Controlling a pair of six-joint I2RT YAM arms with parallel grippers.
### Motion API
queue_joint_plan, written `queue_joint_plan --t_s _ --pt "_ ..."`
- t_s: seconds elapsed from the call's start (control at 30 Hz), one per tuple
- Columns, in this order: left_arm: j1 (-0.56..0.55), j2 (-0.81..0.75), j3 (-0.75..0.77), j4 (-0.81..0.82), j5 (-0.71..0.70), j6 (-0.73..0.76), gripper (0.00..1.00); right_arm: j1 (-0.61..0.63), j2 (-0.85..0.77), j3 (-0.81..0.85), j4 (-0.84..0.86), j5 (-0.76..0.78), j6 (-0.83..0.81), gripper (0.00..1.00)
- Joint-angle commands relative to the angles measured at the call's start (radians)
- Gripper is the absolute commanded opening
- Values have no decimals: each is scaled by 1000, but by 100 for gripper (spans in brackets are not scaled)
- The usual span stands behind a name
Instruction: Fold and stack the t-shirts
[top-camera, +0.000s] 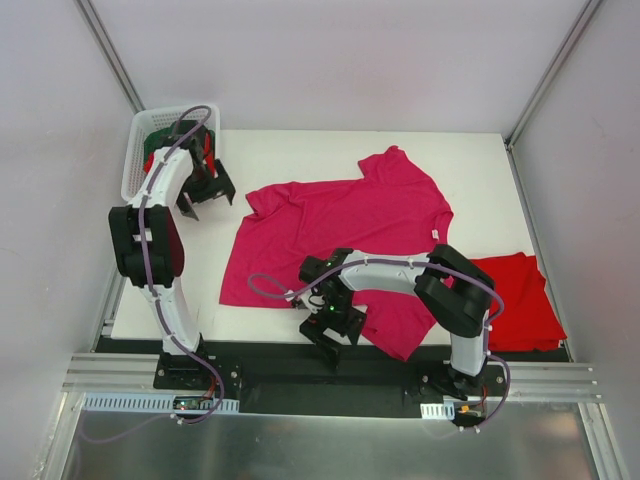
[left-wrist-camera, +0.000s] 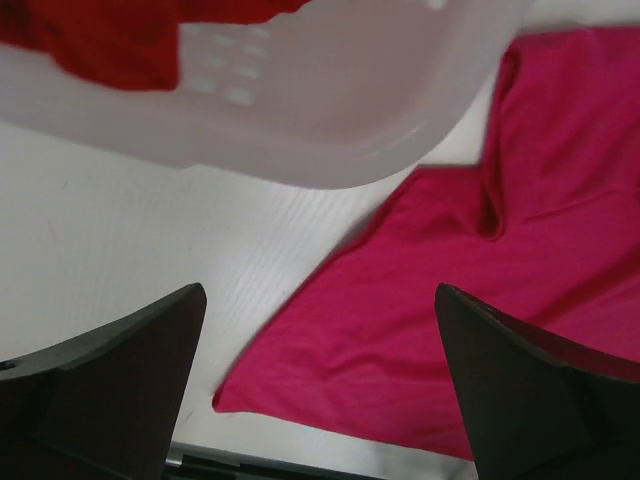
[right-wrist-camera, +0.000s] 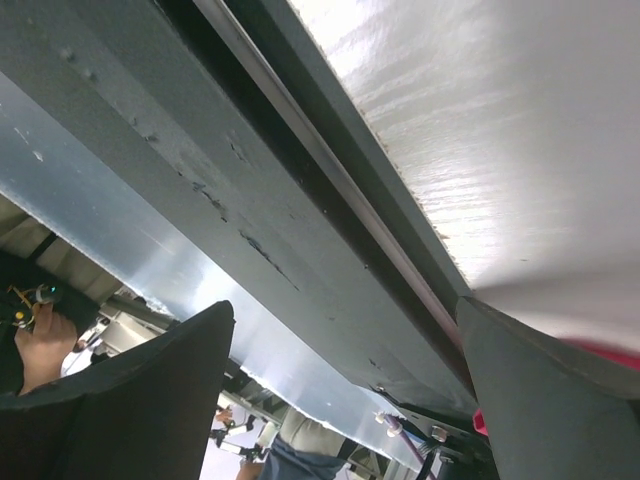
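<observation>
A magenta-pink t-shirt lies spread across the middle of the white table, partly creased. A bright red t-shirt lies flat at the right edge. In the white lattice basket at the back left I see red cloth and a bit of dark green cloth. My left gripper hangs open just beside the basket, above bare table next to the pink shirt's hem. At the table's near edge my right gripper is open by the pink shirt's near sleeve, holding nothing.
The metal rail and table front edge fill the right wrist view, with a sliver of pink cloth by one finger. The basket wall looms close above the left gripper. Enclosure walls surround the table.
</observation>
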Motion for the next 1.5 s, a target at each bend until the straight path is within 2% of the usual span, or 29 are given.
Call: queue_joint_plan --t_s 0.0,0.13,0.37,0.47,0.63,0.73,0.77,0.8,0.9,1.03,1.17,1.27,1.47 --pt "14 85 83 21 110 91 99 0 -57 56 -48 42 16 96" --pt "14 160 157 20 90 130 99 -7 -63 61 -49 54 26 96" --pt "17 235 275 -60 -145 156 99 -20 -76 55 -42 57 34 96" --pt "17 206 266 -69 -197 147 99 -21 -74 53 -37 54 37 96" --pt "3 64 254 -66 -218 116 99 -23 -77 50 -20 45 50 96" --pt "-14 -42 254 -49 -130 105 99 -23 -66 58 -23 39 46 96" --pt "-18 -79 254 -2 -73 145 99 -24 -63 59 -20 39 48 96" --pt "-26 -91 254 16 38 168 99 -24 -60 59 -20 39 46 96" --pt "-32 -59 321 3 175 260 99 -24 -60 64 -22 39 43 96" --pt "-32 28 387 -63 157 327 99 -24 -65 56 -29 37 50 96" --pt "-32 135 447 -117 205 412 99 -24 -80 32 -43 39 46 96" --pt "-107 169 482 -126 97 462 99 -24 -76 24 -59 40 42 96" --pt "-224 220 505 -120 19 438 99 -23 -50 41 -72 26 42 96"
